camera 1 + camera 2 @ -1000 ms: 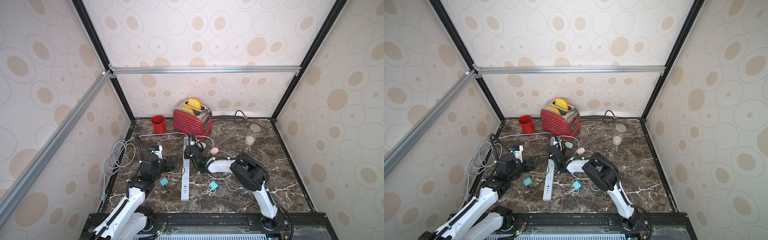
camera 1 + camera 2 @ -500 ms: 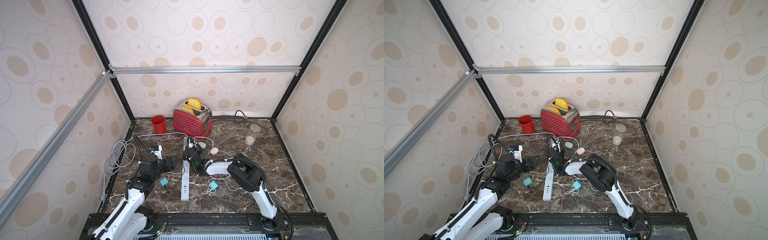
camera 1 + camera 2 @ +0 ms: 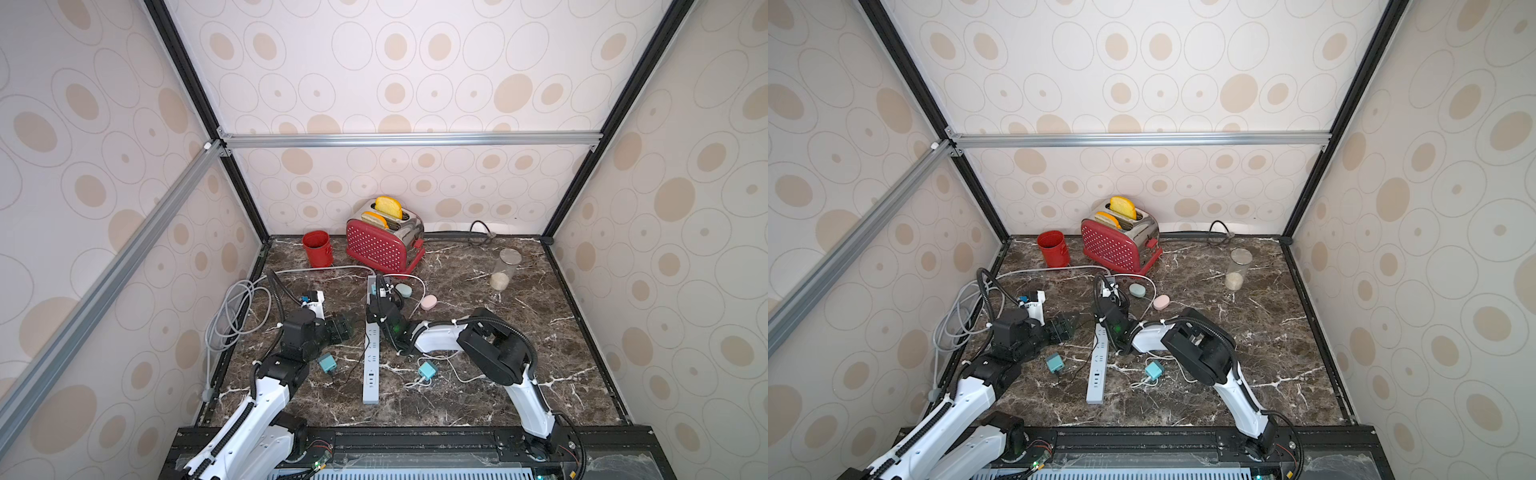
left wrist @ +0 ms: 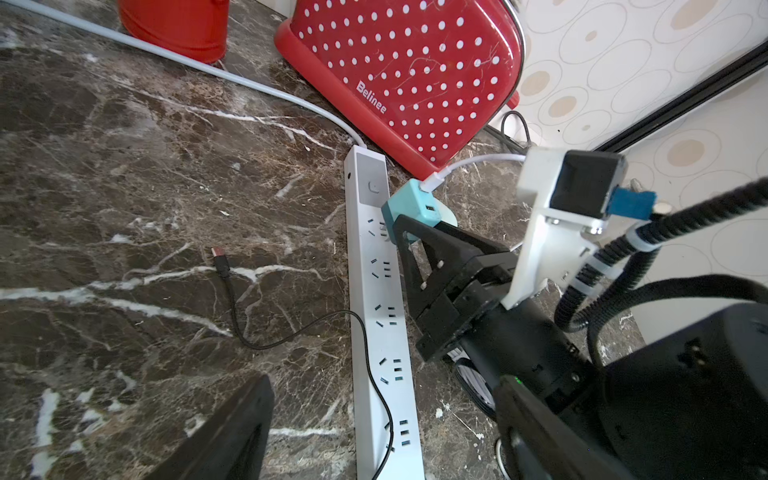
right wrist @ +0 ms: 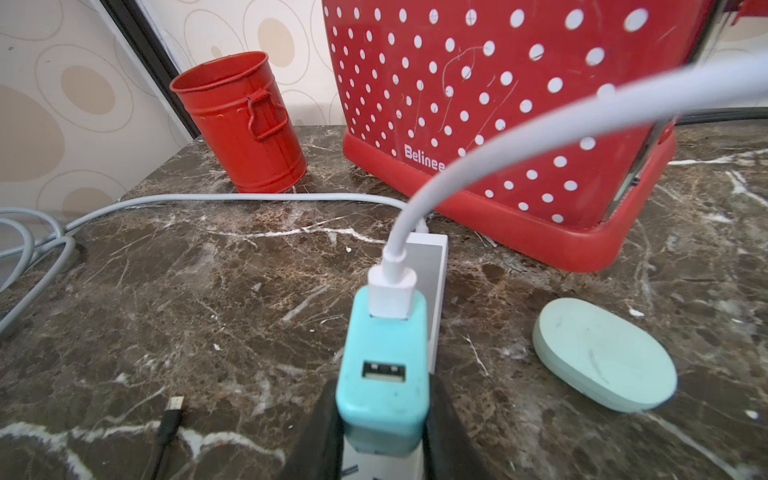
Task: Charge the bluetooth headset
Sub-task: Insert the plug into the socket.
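- Shifted a little toward the left edge of the surface since a second ago, the right gripper (image 3: 379,296) now stands over the far end of the power strip (image 3: 371,361); the left arm lies as it did then.
- Its jaws are clamped on the two sides of a teal charger (image 5: 382,374). A white cable (image 5: 519,137) is plugged into the charger's upper port, and the lower port is empty.
- That charger sits at the strip's first socket, just beside the switch; whether its pins are seated cannot be told.
- The left gripper (image 3: 348,326) has its jaws spread wide and holds nothing. It is raised above the surface, just left of the strip's middle.
- A mint-green headset case (image 3: 403,289) lies closed just right of the strip's far end, close to the gripped charger.
- A pink headset case (image 3: 429,302) lies a little nearer and further right. The white cable arcs around the mint-green one and passes the pink one; whether it enters either cannot be told.
- A black cable (image 4: 249,332) crosses the strip's near half, its free plug on the marble left of the strip.
- A second teal charger (image 3: 327,362) lies beside the left arm, and a third teal charger (image 3: 427,369) lies right of the strip, under the right arm.
- A red toaster (image 3: 382,245) stands at the far edge, right behind the strip's end.
- A red tin (image 3: 317,248) stands toward the far left corner and a glass jar (image 3: 504,270) toward the far right.
- Grey cable loops (image 3: 232,311) run along the left edge.
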